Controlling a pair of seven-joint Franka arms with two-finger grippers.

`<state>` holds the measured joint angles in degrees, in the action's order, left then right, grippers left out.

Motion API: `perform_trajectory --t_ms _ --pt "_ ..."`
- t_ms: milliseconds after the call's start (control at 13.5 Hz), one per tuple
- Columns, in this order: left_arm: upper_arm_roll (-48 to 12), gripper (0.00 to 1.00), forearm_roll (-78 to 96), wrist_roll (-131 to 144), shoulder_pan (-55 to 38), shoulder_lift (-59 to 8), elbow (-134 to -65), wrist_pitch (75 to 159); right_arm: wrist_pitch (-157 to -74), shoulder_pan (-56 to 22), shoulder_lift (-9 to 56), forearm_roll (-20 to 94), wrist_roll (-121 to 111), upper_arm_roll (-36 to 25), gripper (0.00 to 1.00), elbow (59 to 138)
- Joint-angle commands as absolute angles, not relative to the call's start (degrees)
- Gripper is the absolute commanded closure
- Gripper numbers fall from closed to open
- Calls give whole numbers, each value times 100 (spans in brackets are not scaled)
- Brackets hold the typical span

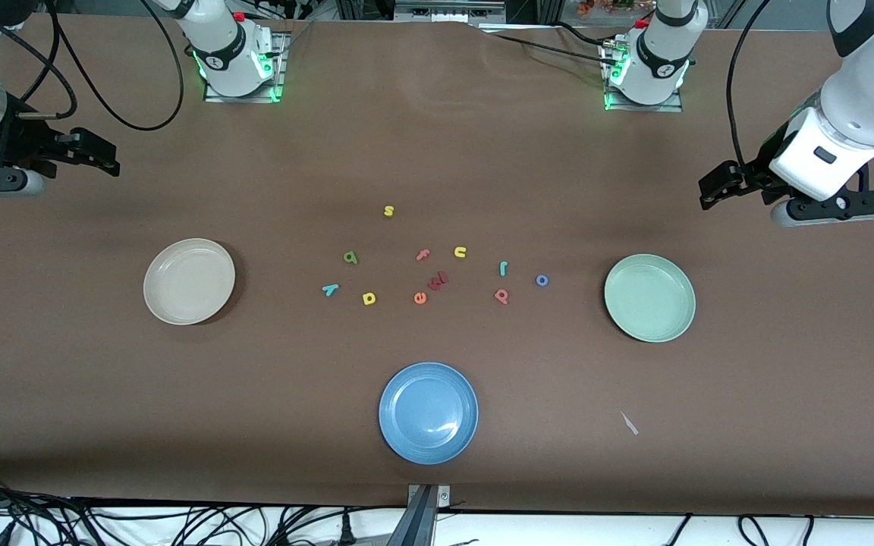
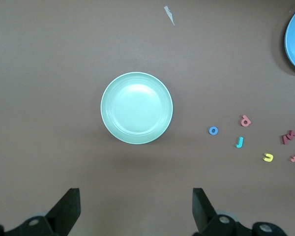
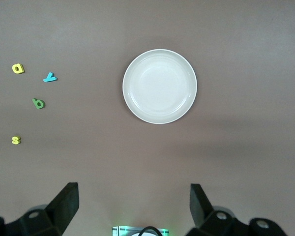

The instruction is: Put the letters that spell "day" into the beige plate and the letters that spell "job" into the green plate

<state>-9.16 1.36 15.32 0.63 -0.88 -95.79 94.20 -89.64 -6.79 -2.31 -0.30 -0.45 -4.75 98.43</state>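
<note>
The beige plate (image 1: 189, 281) (image 3: 160, 86) lies toward the right arm's end of the table, the green plate (image 1: 649, 297) (image 2: 136, 108) toward the left arm's end; both hold nothing. Between them lie the yellow a (image 1: 369, 299) (image 3: 18, 69), green d (image 1: 350, 258) (image 3: 38, 103) and teal y (image 1: 330, 289) (image 3: 49, 77), then the teal j (image 1: 503, 268) (image 2: 240, 142), blue o (image 1: 542, 280) (image 2: 213, 131) and pink-red b (image 1: 501, 296) (image 2: 245, 120). My left gripper (image 1: 708, 192) (image 2: 136, 206) hangs open high near the green plate. My right gripper (image 1: 111, 161) (image 3: 133, 204) hangs open high near the beige plate.
A blue plate (image 1: 428, 412) sits nearer the front camera than the letters. Other letters lie among them: yellow s (image 1: 388, 211), yellow u (image 1: 460, 252), pink f (image 1: 422, 255), orange e (image 1: 419, 298) and a dark red one (image 1: 438, 280). A pale scrap (image 1: 629, 423) lies near the green plate.
</note>
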Motion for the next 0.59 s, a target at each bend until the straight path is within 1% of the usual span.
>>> perform_trajectory --t_ms 0,519 --pt "-932 0 -70 1459 35 -35 -9606 9431 -8956 -659 -272 -9 -53 -466 0 9852" --pt "-932 0 -70 1450 35 -35 -9606 9413 -8956 -650 -264 0 -88 -475 0 9844"
